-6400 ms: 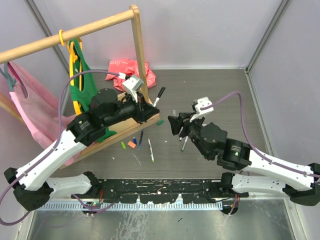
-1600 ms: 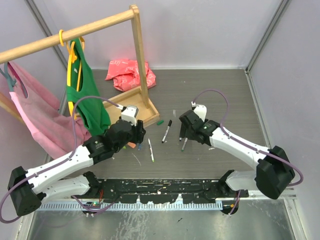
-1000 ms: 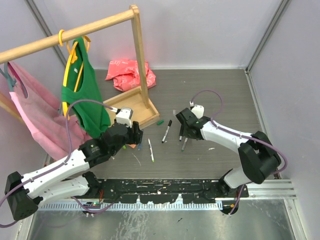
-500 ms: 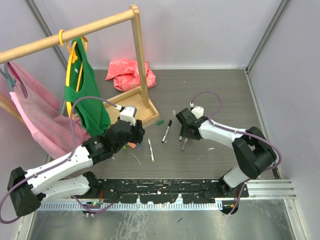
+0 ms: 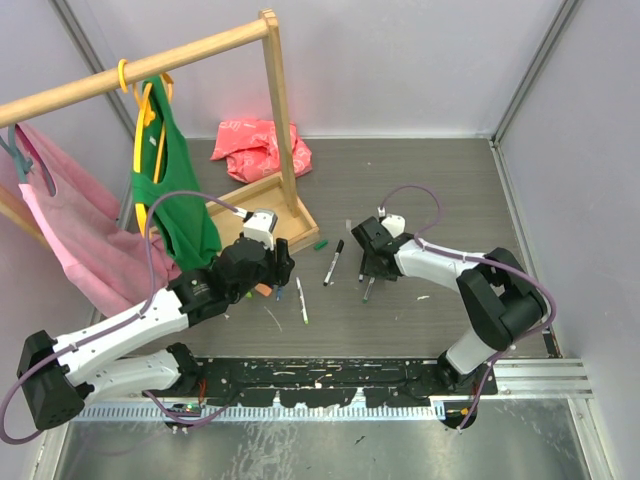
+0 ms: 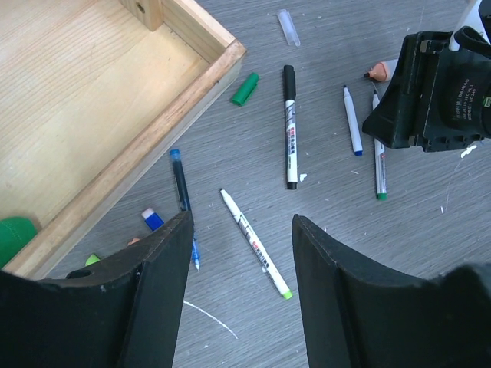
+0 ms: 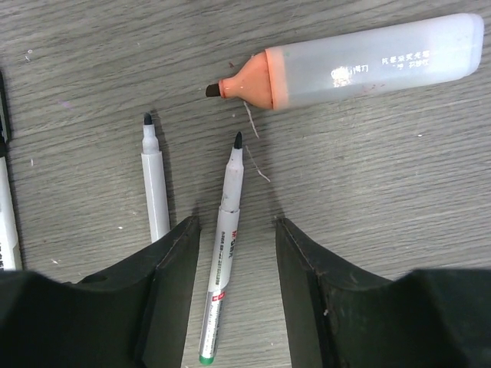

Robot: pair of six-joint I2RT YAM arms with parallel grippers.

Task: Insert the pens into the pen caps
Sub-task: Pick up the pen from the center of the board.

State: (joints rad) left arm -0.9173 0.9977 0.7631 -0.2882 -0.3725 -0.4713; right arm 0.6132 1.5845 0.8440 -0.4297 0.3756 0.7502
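The right jaws stand apart astride a green-ended pen (image 7: 221,276) lying on the bench (image 7: 383,230), not gripping it. The left jaws, also apart, hover over a green-tipped pen (image 6: 255,245). A green cap (image 6: 245,88) lies beside the wooden tray (image 6: 100,107).

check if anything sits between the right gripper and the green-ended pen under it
Nothing visible does. The green-ended pen lies in the gap between the open fingers of the right gripper. A second pen lies outside one finger and an orange highlighter beyond the tip, neither in between.
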